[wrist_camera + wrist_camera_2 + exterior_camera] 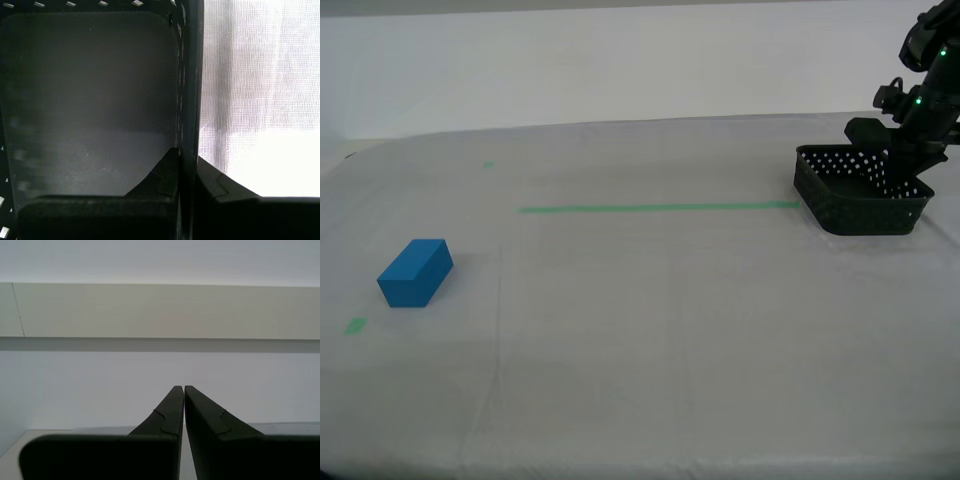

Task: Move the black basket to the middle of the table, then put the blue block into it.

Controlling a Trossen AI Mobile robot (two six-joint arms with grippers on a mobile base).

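table (650, 340) is wide, cloth-covered, with a green line (660, 208) running toward the basket (860, 205), which sits far on the exterior view's right, well off the middle, its near edge looking slightly lifted or tilted. block (415, 272) lies far on the exterior view's left, well apart from everything, nothing near it. my first gripper (187, 162) is clenched on one basket wall: one finger inside, one outside, wall pinched between. my second gripper (183, 390) is clamped shut on nothing, pointing at a bare wall, not involved. risks as i judge them: grip is on a single thin perforated wall, so dragging toward centre could flex it or let it slip out of the pinch, leaving the basket short of the middle. a tilted basket could catch its low edge on the cloth, bunch the fabric and tip or twist in the grip. lifting too high swings it on that one-sided hold. bunched cloth could also shift the block. if the basket ends up skewed or off-centre, the later drop of the block has less margin and could hit the rim.
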